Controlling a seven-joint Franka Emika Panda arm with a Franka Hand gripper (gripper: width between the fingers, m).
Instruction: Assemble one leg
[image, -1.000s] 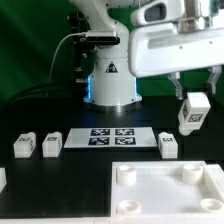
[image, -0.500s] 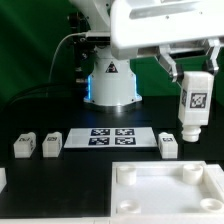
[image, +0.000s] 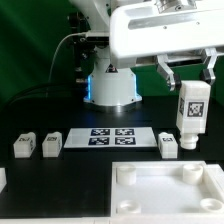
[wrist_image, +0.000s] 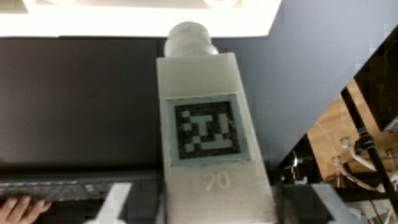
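My gripper (image: 190, 78) is shut on a white leg (image: 192, 112) with a black-and-white tag on its face. I hold it upright above the table at the exterior view's right, its peg end pointing down. In the wrist view the leg (wrist_image: 210, 125) runs straight out from between my fingers (wrist_image: 128, 205). The large white panel (image: 165, 190) with round corner sockets lies below at the front. One socket (image: 187, 171) is almost under the leg. Three more legs lie on the table: two at the left (image: 24, 146) (image: 50, 144) and one at the right (image: 168, 144).
The marker board (image: 110, 139) lies flat between the loose legs. The robot base (image: 110, 85) stands behind it, with a black cable (image: 60, 55) looping at its left. A small white piece (image: 2, 179) shows at the exterior view's left edge.
The leg in my gripper has turned from tilted to upright and risen a little. The arm has moved toward the exterior view's front. The loose legs and panel have not moved.
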